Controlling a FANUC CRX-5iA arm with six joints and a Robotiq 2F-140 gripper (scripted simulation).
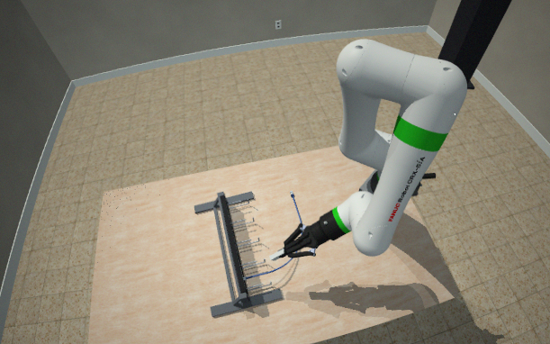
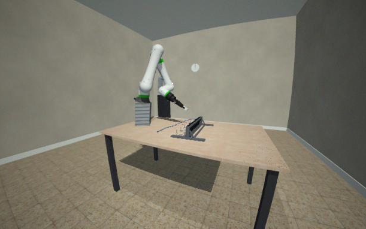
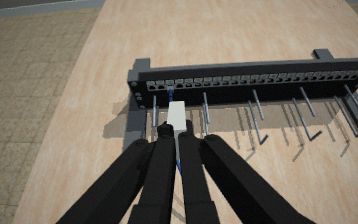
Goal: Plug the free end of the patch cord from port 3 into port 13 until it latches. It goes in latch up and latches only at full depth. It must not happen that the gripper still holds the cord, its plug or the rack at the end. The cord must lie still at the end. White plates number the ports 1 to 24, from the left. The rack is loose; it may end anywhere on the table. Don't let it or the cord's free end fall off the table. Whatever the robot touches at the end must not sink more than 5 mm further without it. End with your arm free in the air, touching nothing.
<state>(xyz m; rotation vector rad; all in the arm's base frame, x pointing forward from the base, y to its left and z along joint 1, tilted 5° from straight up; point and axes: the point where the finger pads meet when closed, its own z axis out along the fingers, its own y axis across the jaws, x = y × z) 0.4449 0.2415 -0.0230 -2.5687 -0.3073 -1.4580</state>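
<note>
The dark patch-panel rack stands on the wooden table. The blue patch cord is plugged in near the rack's left end, as the wrist view shows, and it loops over the table. Its free end lies on the table, well away from the rack. My gripper is shut with nothing between its fingers. It hangs above the cord's loop and points at the rack's left ports.
Several thin grey cable bars stick out from the rack's front towards my gripper. The arm's grey pedestal stands at the table's edge, with a black column behind it.
</note>
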